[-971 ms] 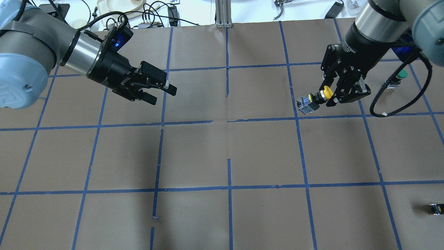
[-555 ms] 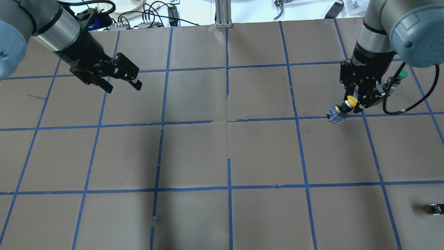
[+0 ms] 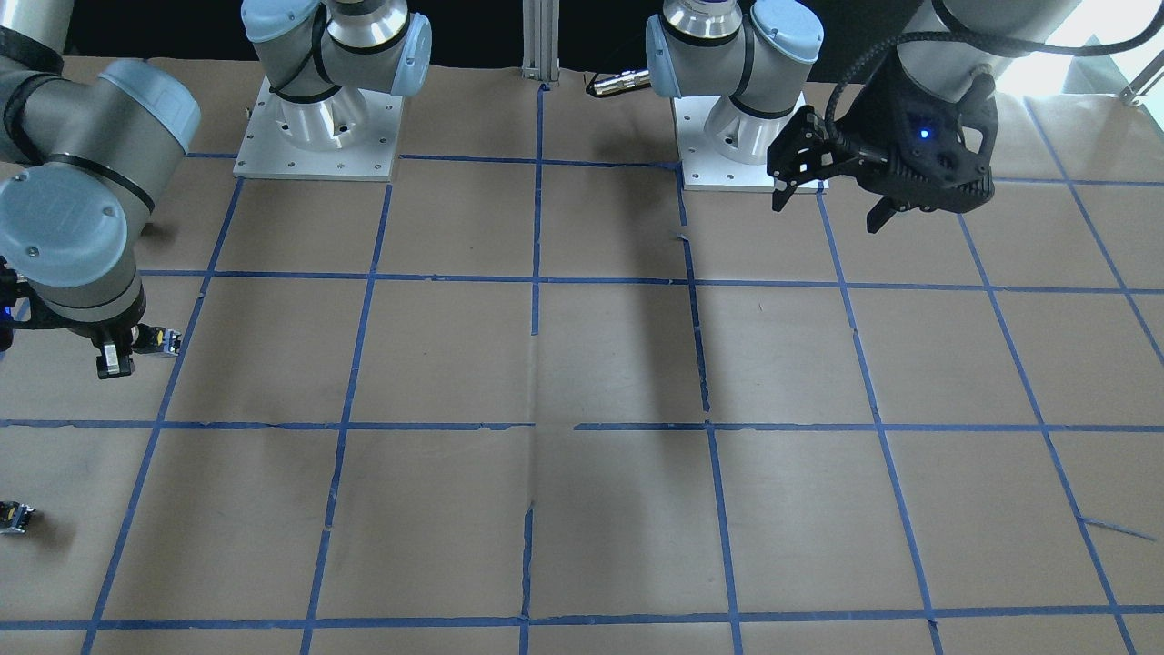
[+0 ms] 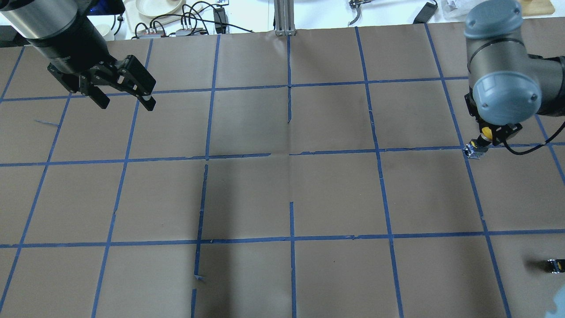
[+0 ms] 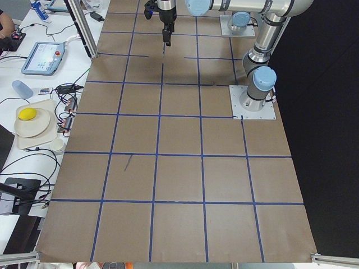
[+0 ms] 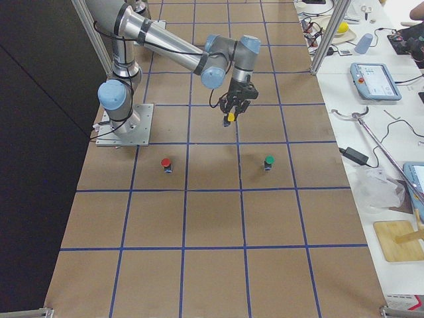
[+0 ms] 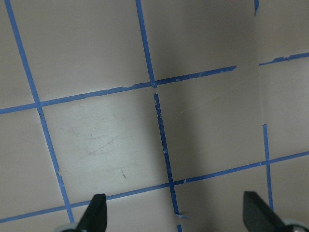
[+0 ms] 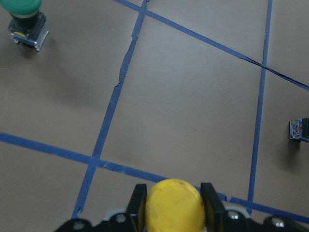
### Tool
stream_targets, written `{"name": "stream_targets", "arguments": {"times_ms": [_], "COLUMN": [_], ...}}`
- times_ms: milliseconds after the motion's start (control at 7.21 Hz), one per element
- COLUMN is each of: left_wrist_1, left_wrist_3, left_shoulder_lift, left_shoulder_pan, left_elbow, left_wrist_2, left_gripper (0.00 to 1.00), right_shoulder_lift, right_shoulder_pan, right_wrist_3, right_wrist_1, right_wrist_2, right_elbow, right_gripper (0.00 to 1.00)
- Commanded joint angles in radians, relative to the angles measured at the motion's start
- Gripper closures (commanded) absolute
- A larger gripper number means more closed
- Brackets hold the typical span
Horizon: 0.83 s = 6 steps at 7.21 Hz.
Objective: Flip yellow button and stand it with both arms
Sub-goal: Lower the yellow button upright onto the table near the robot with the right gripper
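- Right gripper [image 6: 232,111]: fingers clenched on the cap of the yellow button [image 8: 174,205] (its block hidden beneath in the wrist view), over a blue tape line [image 8: 104,140].
- Green-capped button [image 8: 25,19]: upright, well beyond.
- Left gripper [image 4: 127,105]: jaws apart, empty, far across the table [image 4: 335,194].

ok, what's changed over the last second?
The right gripper carried the yellow button toward the overhead view's right, still clamped on it. The left gripper pulled back toward that view's upper left, away from the centre. Unchanged: the left jaws are open and empty, and the black block sits at lower right.
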Motion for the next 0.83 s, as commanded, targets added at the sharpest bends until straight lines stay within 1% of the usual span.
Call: {"name": "stream_targets", "arguments": {"times_ms": [0, 139, 277, 416, 693], "left_wrist_1": [-0.046, -0.044, -0.044, -0.043, -0.044], "left_wrist_3": [-0.002, -0.004, -0.004, -0.004, -0.004], "left_shoulder_lift": [0.009, 0.008, 0.012, 0.014, 0.017], "left_shoulder_pan": [-0.006, -0.011, -0.011, -0.011, -0.014], "left_elbow": [0.019, 0.018, 0.019, 0.019, 0.021], "left_wrist_2": [0.007, 0.005, 0.005, 0.007, 0.005], "left_gripper": [0.01, 0.01, 0.01, 0.01, 0.01], "right_shoulder_lift": [0.007, -0.007, -0.001, 0.008, 0.008], "right_shoulder_pan": [-0.076, -0.096, -0.126, -0.165, -0.237], "right_wrist_3": [-0.039, -0.083, -0.137, -0.183, -0.309], "right_wrist_1": [-0.197, -0.368, -0.558, -0.709, -0.770], "right_wrist_2": [-0.063, -0.087, -0.094, -0.092, -0.095], "right_elbow": [0.150, 0.237, 0.329, 0.380, 0.381], "right_gripper": [1.00, 1.00, 1.00, 1.00, 1.00]}}
